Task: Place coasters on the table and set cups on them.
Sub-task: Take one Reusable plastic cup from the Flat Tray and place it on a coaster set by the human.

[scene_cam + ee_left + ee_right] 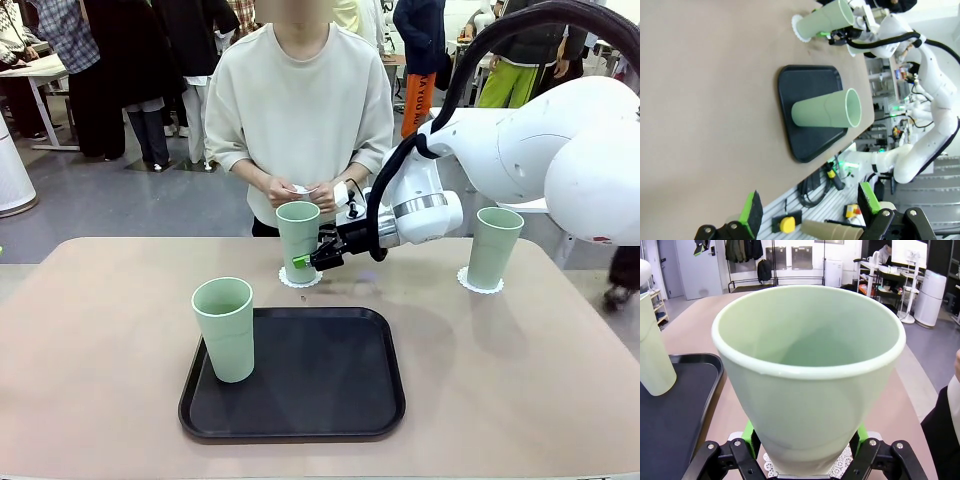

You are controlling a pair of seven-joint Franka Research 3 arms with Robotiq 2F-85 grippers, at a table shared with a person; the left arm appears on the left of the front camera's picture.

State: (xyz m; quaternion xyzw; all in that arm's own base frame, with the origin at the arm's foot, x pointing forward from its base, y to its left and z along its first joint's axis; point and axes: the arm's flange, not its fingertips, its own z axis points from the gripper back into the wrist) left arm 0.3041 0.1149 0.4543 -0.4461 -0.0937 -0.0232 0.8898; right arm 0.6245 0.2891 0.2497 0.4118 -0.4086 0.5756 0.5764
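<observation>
My right gripper [306, 259] clasps the cup [297, 232] just beyond the far edge of the black tray [300, 420], green pads pressed to opposite sides of its lower wall. The cup's base sits on a coaster [300, 279], whose lacy rim shows beneath it in the right wrist view.

Risks, as I judge them: if I draw back before the jaws part fully, a pad may drag the tall, light cup and tip it toward the tray or slide it off the coaster. The thin paper disc may also shift with it. The person's hands [300, 190], beyond the tray and close behind this cup, hold something small and white that I cannot identify, and a wide swing of my arm could reach them.

A second cup [493, 245] stands on its own coaster [480, 283] beyond the tray's far right corner, well apart. A third cup [224, 330] stands on the tray's left part, without a coaster. My left gripper [809, 200] hangs spread wide and empty, well apart from the tray, out past the edge of the surface [100, 330].
</observation>
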